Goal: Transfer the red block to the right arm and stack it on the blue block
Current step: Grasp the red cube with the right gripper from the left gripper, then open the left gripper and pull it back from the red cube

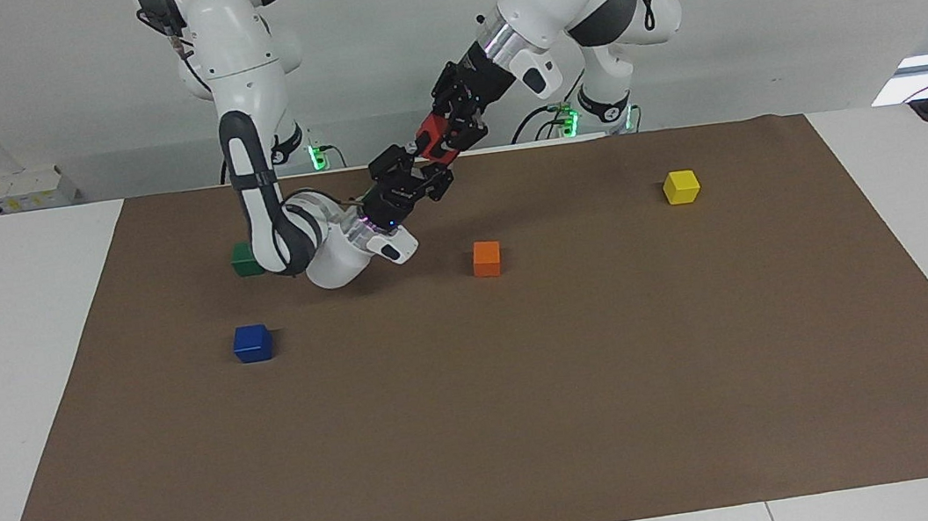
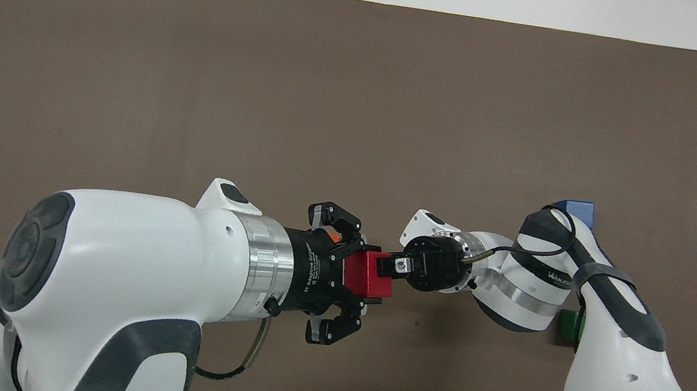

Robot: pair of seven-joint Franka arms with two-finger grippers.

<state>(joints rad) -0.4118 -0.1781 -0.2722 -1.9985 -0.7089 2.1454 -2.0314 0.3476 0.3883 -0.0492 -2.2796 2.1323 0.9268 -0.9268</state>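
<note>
- Facing view: we see the red block (image 1: 433, 138) held in the air between both grippers, over the mat's robot-side edge. The right gripper (image 1: 421, 175) meets it from below so the handover can happen. The blue block (image 1: 252, 343) waits on the mat.
- Overhead view: our left gripper (image 2: 356, 277) has its fingers closed around the red block (image 2: 369, 273), still holding it; the right gripper (image 2: 388, 266) looks clamped on it.

A: What are the arms showing?

B: The left arm (image 2: 126, 273) is showing glossy white shells, dark grey joint panels and a ribbed silver wrist ring. Its black claw (image 2: 339, 283) is carrying small white lettering, and a thin cable is looping under the wrist.

A: And the other?

B: The right arm (image 2: 610, 369) is wearing the same white and grey, with a black cable curling along its forearm and a blue light glowing by its claw (image 1: 410, 180).
</note>
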